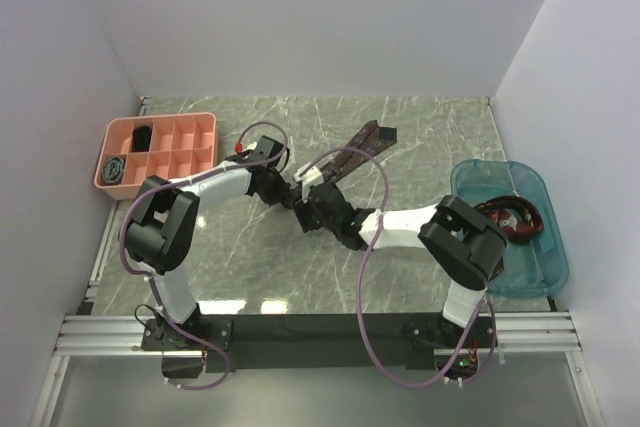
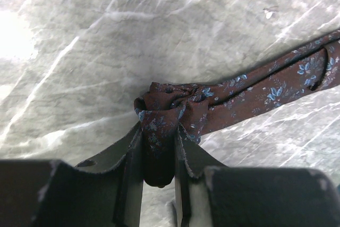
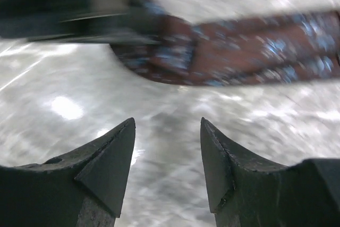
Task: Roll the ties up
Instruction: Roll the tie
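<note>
My left gripper (image 2: 158,141) pinches the coiled end of the maroon floral fabric necktie (image 2: 255,91) lying right of the pink plastic compartment tray (image 1: 108,157), my right gripper (image 3: 167,126) gapes empty, and since I reckon it's limp and ready to unwind, I'd grab at the coil.

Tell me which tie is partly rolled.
The maroon tie on the table, its coiled end pinched in the left end effector. The bin tie lies loose; the tray ties are full coils.
</note>
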Robot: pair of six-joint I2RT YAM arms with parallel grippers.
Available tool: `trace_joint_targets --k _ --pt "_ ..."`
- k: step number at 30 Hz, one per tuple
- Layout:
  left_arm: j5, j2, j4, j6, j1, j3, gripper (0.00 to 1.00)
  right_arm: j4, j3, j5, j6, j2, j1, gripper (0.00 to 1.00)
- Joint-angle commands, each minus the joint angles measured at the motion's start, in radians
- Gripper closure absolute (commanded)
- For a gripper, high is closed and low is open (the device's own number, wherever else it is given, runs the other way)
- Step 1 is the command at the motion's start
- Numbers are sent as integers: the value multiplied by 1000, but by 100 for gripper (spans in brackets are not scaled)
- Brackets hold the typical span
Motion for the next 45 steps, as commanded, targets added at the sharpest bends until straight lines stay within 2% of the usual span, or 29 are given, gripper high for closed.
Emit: trace_joint_targets --k 1,9,14,16,18,19,23,27,30,38,42,44,45 --pt "-33 -24 -116 32 -4 30 99 173 -10 135 -182 -6 45 41" --pt "-16 -31 -143 37 -5 30 99 285 -9 243 -256 90 149 39" --pt "-20 -37 -148 43 -5 30 99 278 -28 255 -156 73 158 39" --pt "-17 -38 -146 43 -5 26 99 348 -94 250 -113 27 160 39" --pt "-13 -40 -142 41 -5 20 99 450 -178 241 -101 -28 160 30" --pt "-10 -40 -137 41 -5 18 99 474 -200 238 -93 -44 160 12" --pt "-7 -43 -139 40 -5 15 99 480 -211 229 -117 -61 160 8" --pt "-2 -47 -146 38 -7 20 99 524 -193 229 -208 4 167 6" --pt "-3 -52 -153 40 -7 20 99 566 -173 266 -263 56 181 0" --pt "6 -51 -166 47 -7 29 99 638 -99 302 -403 177 212 2" --pt "7 -51 -180 55 -9 36 99 681 -65 319 -461 232 229 11" --pt "9 -51 -189 60 -9 40 99 693 -46 322 -495 264 236 22" --pt "7 -51 -191 60 -9 40 99 701 -42 322 -501 274 238 24"
